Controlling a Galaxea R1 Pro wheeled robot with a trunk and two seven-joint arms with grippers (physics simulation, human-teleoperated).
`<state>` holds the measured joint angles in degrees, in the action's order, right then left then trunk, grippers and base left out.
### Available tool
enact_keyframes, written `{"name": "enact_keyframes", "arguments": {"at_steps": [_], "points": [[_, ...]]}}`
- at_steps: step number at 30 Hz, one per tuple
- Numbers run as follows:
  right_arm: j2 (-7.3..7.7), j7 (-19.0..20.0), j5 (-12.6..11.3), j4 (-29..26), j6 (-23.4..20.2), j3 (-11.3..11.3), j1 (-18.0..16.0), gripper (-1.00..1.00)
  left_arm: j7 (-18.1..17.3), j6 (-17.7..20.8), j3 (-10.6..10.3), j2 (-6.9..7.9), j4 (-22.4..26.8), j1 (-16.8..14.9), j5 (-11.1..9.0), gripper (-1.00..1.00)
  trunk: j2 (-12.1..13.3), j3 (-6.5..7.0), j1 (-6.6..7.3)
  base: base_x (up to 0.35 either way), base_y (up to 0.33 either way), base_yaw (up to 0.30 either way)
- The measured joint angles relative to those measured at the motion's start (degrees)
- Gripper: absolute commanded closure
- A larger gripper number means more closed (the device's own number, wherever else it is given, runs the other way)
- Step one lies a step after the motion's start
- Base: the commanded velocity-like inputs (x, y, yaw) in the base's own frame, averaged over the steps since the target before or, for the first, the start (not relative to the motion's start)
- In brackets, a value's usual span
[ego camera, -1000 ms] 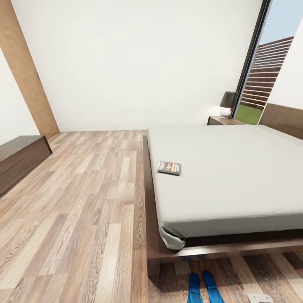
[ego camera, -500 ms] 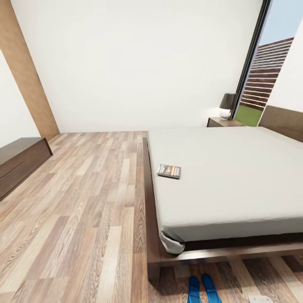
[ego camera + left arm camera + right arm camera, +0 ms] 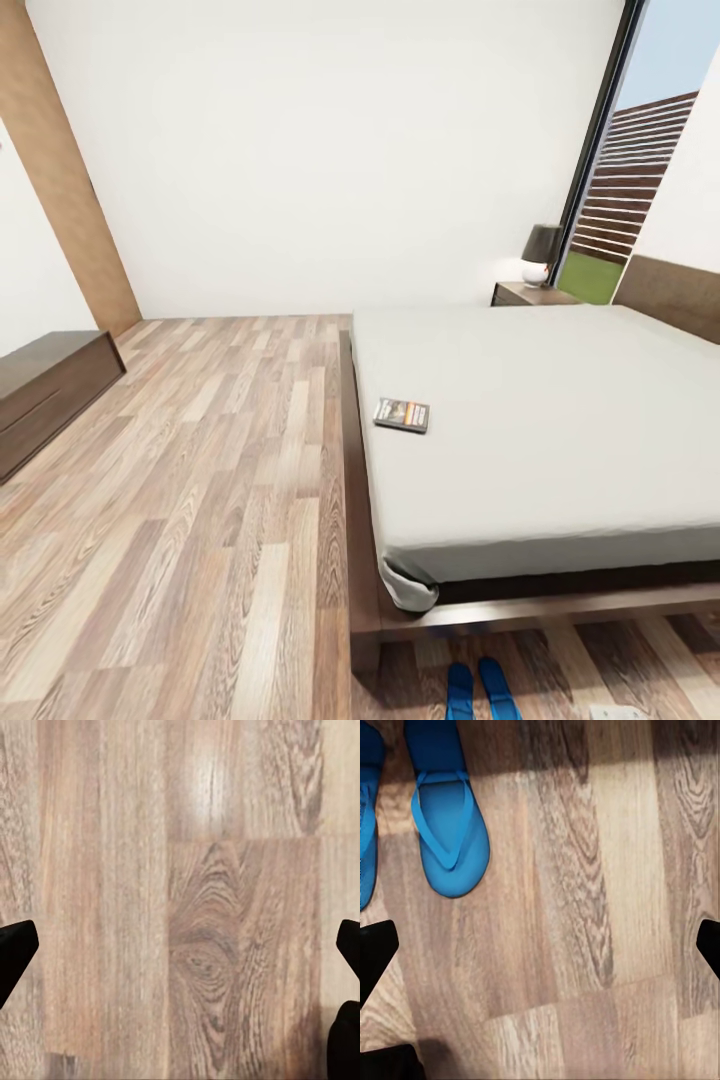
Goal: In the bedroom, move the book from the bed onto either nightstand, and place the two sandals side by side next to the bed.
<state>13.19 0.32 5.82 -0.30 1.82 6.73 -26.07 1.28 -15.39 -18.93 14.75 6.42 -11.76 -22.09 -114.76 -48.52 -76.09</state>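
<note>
The book (image 3: 401, 414), dark with an orange band, lies flat on the pale-grey mattress of the bed (image 3: 560, 420) near its left edge. Two blue sandals (image 3: 478, 690) lie side by side on the floor at the foot of the bed, cut by the picture's lower edge. A nightstand (image 3: 530, 293) stands at the bed's far corner by the window. In the right wrist view one whole sandal (image 3: 446, 832) and the edge of the other (image 3: 366, 832) lie ahead of my open right gripper (image 3: 540, 945). My left gripper (image 3: 180, 949) hangs open over bare floor planks.
A dark-shaded lamp (image 3: 541, 252) stands on the nightstand. A long low dark-wood cabinet (image 3: 45, 390) lines the left wall beside a brown door (image 3: 60, 170). Wide wood floor (image 3: 200, 480) stretches left of the bed. A tall window (image 3: 630, 170) is at the back right.
The whole head picture has shifted: bed, book and sandals sit a little lower in it, so the camera has moved. Nothing has been taken hold of or displaced.
</note>
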Motion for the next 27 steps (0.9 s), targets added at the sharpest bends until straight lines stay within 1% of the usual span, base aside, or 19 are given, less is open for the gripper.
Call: {"name": "enact_keyframes", "arguments": {"at_steps": [16,22,27], "points": [[-0.25,0.0,0.0,0.1,0.0,-0.1,0.0,-1.0,0.0,-0.1,-0.1,0.0,0.0,0.0,0.0,-1.0,6.4,2.87,3.51,0.0,0.0,0.001],[-0.45,0.0,0.0,0.2,-0.1,-0.1,0.0,-1.0,0.0,-0.1,-0.1,-0.01,0.0,0.1,0.0,-1.0,8.8,3.95,4.83,0.0,0.0,0.078],[-0.6,0.0,0.0,0.2,-0.1,-0.2,0.0,-1.0,0.0,-0.1,-0.1,-0.01,0.0,0.1,-0.1,-1.0,8.8,3.95,4.84,0.0,0.0,0.202]]}}
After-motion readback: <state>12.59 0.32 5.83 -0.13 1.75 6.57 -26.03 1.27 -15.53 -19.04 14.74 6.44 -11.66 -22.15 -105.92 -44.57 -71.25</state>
